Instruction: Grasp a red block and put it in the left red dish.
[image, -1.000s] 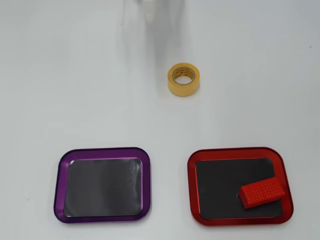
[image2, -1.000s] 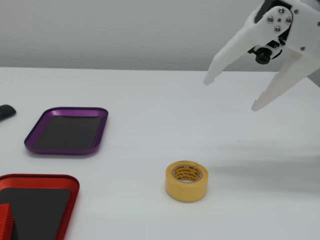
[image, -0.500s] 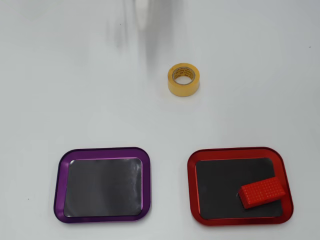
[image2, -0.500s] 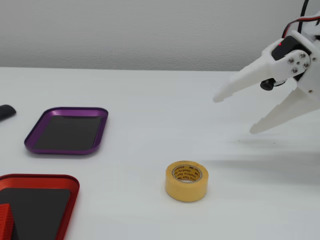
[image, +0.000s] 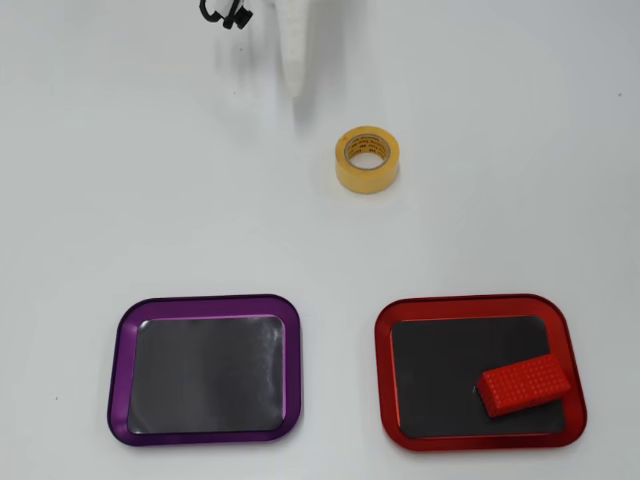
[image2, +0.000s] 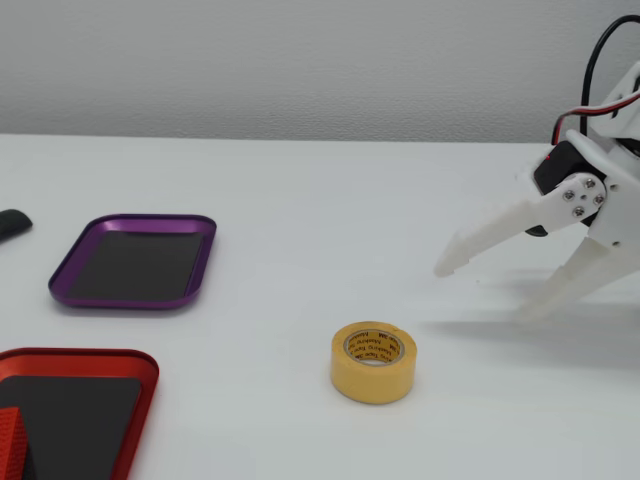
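Red block (image: 525, 385) inside red dish (image: 478, 303), at 4 o'clock corner. Jaws (image2: 490, 290) released, empty, low above counter (image: 150, 200) beyond tape roll (image: 367, 158).

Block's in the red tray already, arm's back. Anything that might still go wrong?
Two minor risks. The red block sits in the red dish's corner, apparently leaning on the rim, so a bump might tip it out. The open hand hangs low near the tape roll; a sweep might knock it.

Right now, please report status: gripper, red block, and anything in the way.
Gripper open, empty, low over the table, far from both trays. Red block lies inside the red dish, near its right rim in the overhead view. Yellow tape roll stands between gripper and dish.
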